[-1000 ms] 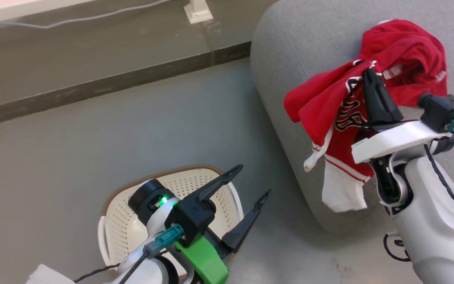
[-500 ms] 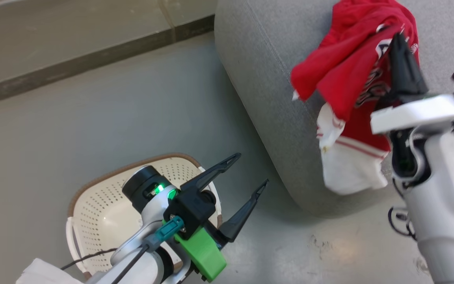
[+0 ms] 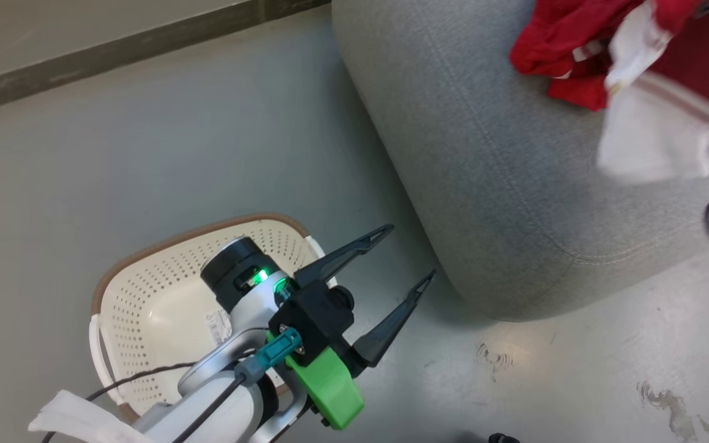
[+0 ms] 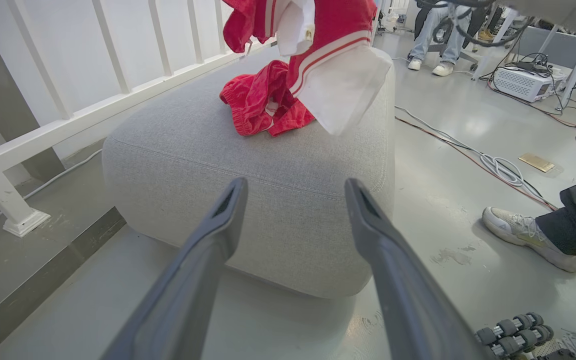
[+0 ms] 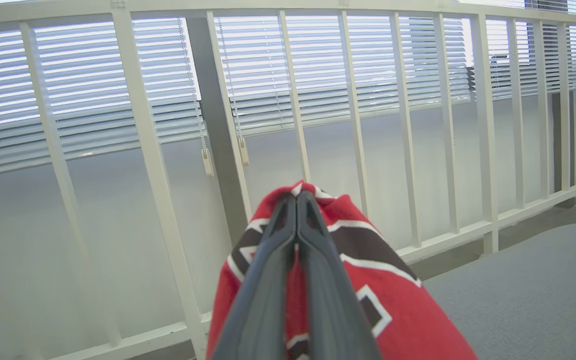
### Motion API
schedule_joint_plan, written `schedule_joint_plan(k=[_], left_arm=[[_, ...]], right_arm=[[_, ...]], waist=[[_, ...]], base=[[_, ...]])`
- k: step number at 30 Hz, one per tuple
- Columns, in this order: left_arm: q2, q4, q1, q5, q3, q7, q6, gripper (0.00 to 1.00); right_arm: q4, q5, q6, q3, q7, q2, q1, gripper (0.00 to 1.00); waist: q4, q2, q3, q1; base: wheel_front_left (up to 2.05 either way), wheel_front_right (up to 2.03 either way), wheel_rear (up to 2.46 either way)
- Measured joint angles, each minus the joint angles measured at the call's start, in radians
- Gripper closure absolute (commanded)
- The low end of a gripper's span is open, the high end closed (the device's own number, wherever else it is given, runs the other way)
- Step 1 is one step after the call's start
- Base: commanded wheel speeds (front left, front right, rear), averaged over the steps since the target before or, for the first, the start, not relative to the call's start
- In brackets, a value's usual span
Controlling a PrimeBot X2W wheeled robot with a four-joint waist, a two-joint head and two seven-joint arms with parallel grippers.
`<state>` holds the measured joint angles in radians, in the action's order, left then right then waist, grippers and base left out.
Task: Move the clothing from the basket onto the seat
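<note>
clothing (image 4: 338, 30) is pinched tight in my right gripper (image 5: 296, 197), dangling over the seat (image 4: 248, 165) above a red piece (image 4: 255, 102) already lying there. left gripper (image 3: 411, 251) spread wide, empty. basket (image 3: 164, 243) looks emptied, i think. next: lower, let go.

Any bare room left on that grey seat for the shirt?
Yes: the seat is bare between front seam and red heap, and beside the railing. Crowded at the far end, where the held shirt hangs.
</note>
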<state>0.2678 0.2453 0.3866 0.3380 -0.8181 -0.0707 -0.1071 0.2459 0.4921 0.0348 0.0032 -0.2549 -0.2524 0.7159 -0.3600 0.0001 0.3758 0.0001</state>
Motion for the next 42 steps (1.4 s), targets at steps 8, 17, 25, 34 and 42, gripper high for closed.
schedule_joint_plan(k=[8,17,25,34,42], left_arm=[[-0.01,0.025,0.04,-0.003,-0.026,-0.007,-0.004,0.0],[-0.012,0.044,0.09,-0.009,-0.049,-0.022,-0.012,0.0],[-0.005,0.051,0.132,-0.034,-0.053,-0.027,-0.013,0.0],[0.006,0.021,0.153,-0.035,-0.053,-0.016,-0.013,0.0],[0.007,-0.006,0.171,-0.028,-0.052,0.006,-0.016,0.0]], right_arm=[[0.066,-0.004,-0.013,-0.059,-0.001,-0.094,0.13,1.0],[0.172,0.002,-0.047,-0.126,0.019,-0.163,0.225,1.0],[0.29,-0.002,-0.064,-0.131,0.019,-0.181,0.229,1.0],[0.443,0.002,-0.072,-0.12,0.018,-0.116,0.216,1.0],[0.506,0.01,-0.061,-0.122,0.016,-0.106,0.216,0.46]], waist=[[0.042,0.0,0.049,0.0],[0.093,0.0,0.133,0.0001],[0.136,0.0,0.217,0.0001],[0.169,0.0,0.283,0.0001],[0.174,0.0,0.272,0.0001]], base=[[0.0,0.0,0.0],[0.0,0.0,0.0],[0.0,0.0,0.0],[0.0,0.0,0.0],[0.0,0.0,0.0]])
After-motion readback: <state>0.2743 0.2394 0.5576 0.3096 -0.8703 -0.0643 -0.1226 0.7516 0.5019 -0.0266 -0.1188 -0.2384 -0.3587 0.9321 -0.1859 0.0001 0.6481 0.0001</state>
